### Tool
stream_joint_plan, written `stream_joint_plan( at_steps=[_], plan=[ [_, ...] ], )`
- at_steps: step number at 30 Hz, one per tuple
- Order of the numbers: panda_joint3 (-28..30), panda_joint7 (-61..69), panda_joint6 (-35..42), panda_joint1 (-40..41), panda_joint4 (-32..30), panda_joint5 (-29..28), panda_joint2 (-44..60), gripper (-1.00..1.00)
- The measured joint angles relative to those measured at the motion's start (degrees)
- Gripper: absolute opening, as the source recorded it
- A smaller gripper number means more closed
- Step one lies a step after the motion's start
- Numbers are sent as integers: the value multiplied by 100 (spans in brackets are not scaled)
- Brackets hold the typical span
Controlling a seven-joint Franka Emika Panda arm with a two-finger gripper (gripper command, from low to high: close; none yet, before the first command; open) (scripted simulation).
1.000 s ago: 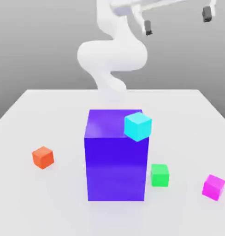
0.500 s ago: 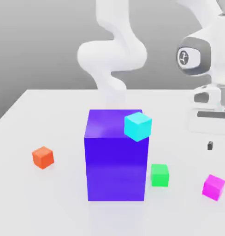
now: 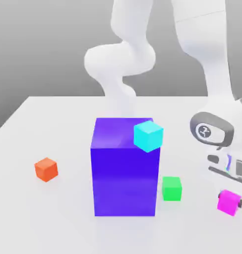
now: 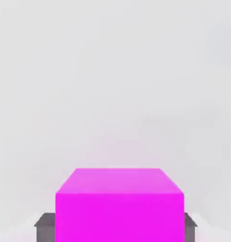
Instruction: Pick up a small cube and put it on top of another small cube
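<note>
- Jaws [image 3: 233, 203]: one pair, closed on the pink cube [image 3: 228, 202] at tabletop [image 3: 53, 218] level; a dark finger [image 4: 45, 226] presses each side of it.
- Pink cube: one, between the jaws.
- Green cube [image 3: 171, 188]: one, on the tabletop, near the jaws, toward the exterior view's left.
- Purple block [image 3: 124, 171]: one, large, beyond the green cube.
- Cyan cube [image 3: 148, 135]: one, at the block's upper corner.
- Orange cube [image 3: 46, 169]: one, farthest from the jaws.

White smooth arm [image 3: 124, 54], grey joint cap w/ logo [image 3: 208, 131], dark fingertips [image 4: 45, 226].
</note>
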State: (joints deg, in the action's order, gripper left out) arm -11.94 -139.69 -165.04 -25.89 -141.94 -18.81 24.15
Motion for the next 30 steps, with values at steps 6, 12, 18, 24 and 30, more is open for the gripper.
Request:
stream_joint_plan(
  at_steps=[6, 12, 18, 24, 30],
  plan=[
    [-395, 389, 521, 282, -168, 515, -691, -100],
    [-439, 248, 863, 653, -1029, 1524, -1986, -100],
    [-259, -408, 1036, 925, -2100, 2337, -3269, -100],
    [-215, -928, 536, 1110, -2607, 2495, -3272, -100],
    [-107, -1463, -378, 1252, -2577, 1737, -2311, 100]
  ],
)
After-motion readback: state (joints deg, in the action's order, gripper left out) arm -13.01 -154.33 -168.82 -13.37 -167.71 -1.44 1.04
